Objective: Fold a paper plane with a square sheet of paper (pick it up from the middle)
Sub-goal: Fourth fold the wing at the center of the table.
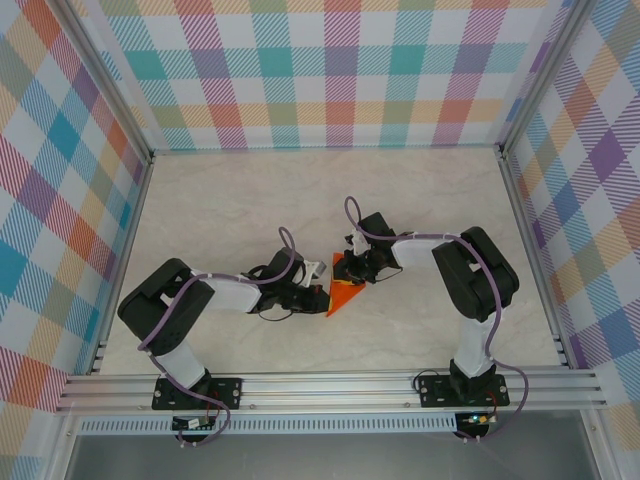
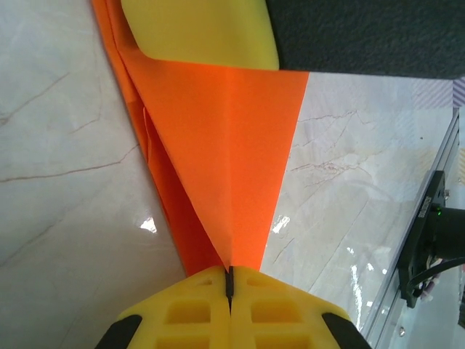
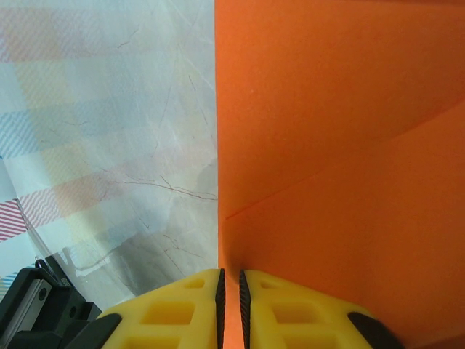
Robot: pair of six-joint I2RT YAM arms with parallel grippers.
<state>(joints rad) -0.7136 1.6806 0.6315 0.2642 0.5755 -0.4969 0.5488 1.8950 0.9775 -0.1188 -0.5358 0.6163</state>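
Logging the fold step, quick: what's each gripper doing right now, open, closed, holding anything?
Left gripper: closed, pinching the orange paper at its narrow end.
Right gripper: partly open at an edge of the same paper.

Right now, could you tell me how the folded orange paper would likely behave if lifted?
The orange paper looks thin, so it would probably sag away from where the left gripper pinches it. Its layered creases likely stiffen it along the folds. It seems very light and might slide on the glossy table.
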